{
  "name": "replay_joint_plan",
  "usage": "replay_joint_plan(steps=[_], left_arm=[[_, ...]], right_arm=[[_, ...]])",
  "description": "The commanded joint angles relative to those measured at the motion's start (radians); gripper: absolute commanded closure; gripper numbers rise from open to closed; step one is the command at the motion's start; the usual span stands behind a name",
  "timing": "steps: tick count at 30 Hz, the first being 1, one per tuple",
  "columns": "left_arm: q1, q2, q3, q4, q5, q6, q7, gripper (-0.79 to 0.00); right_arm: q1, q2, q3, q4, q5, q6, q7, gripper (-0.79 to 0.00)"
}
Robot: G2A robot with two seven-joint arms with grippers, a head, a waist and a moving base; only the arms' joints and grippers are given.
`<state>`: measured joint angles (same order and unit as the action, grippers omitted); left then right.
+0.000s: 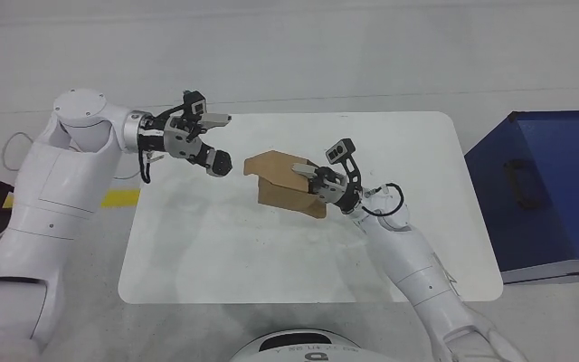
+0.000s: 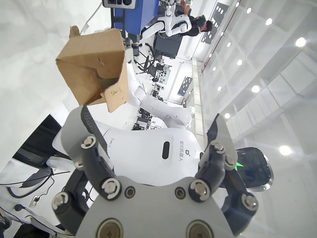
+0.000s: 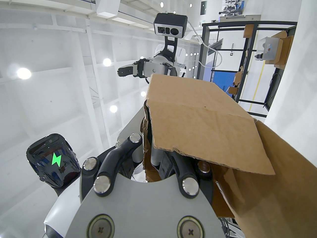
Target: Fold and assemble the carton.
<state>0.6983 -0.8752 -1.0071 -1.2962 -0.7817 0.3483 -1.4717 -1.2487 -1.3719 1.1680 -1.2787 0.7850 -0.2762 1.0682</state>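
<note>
A brown carton (image 1: 276, 178) stands partly folded in the middle of the white table (image 1: 226, 262), with loose flaps at its open end. My right gripper (image 1: 314, 180) is at the carton's right side, shut on a wall of the carton (image 3: 205, 122); a flap hangs over its fingers (image 3: 162, 163) and hides the tips. My left gripper (image 1: 217, 161) hovers just left of the carton without touching it. In the left wrist view the left gripper (image 2: 152, 125) is open and holds nothing, and the carton (image 2: 91, 68) sits a short way beyond its fingertips.
A blue bin (image 1: 534, 195) stands off the table's right edge. The table's near half and far right corner are bare. A strip of yellow tape (image 1: 119, 196) lies on the floor left of the table.
</note>
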Motion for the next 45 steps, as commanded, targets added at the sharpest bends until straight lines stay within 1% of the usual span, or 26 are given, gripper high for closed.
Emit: replay_joint_plan(steps=[1,2,6,12,20,25,29,34,40,45], left_arm=[[0.002,0.001,-0.006,-0.006,-0.016,-0.001,-0.001,-0.634],[0.002,0.001,-0.002,-0.018,-0.004,0.002,0.002,-0.622],[-0.001,-0.005,0.029,-0.055,0.030,0.020,0.025,-0.637],[-0.017,-0.018,0.072,-0.045,0.064,0.020,0.057,-0.606],[-0.025,-0.018,0.065,-0.007,0.092,0.003,0.059,-0.616],[-0.021,-0.019,0.077,-0.020,0.122,0.004,0.060,-0.616],[-0.021,-0.020,0.090,-0.025,0.154,0.007,0.063,-0.597],[-0.021,-0.022,0.096,-0.026,0.172,0.006,0.070,-0.600],[-0.016,-0.026,0.109,-0.042,0.185,0.004,0.077,-0.570],[-0.014,-0.031,0.123,-0.054,0.187,0.006,0.082,-0.483]], right_arm=[[0.003,0.000,-0.004,0.001,-0.003,0.005,-0.005,0.000],[0.005,0.000,-0.007,0.003,-0.009,0.006,-0.011,0.000],[0.011,-0.002,-0.020,0.003,-0.026,0.007,-0.036,0.000],[0.009,-0.002,-0.027,-0.003,-0.036,0.000,-0.049,0.000],[0.015,0.000,-0.030,0.002,-0.034,0.012,-0.052,0.000],[0.021,-0.001,-0.036,0.006,-0.034,0.013,-0.057,0.000],[0.020,0.000,-0.038,0.005,-0.035,0.009,-0.058,0.000],[0.018,0.001,-0.040,0.001,-0.036,0.008,-0.057,0.000],[0.019,0.001,-0.045,-0.001,-0.036,0.007,-0.055,0.000],[0.018,0.002,-0.048,-0.005,-0.041,0.006,-0.056,0.000]])
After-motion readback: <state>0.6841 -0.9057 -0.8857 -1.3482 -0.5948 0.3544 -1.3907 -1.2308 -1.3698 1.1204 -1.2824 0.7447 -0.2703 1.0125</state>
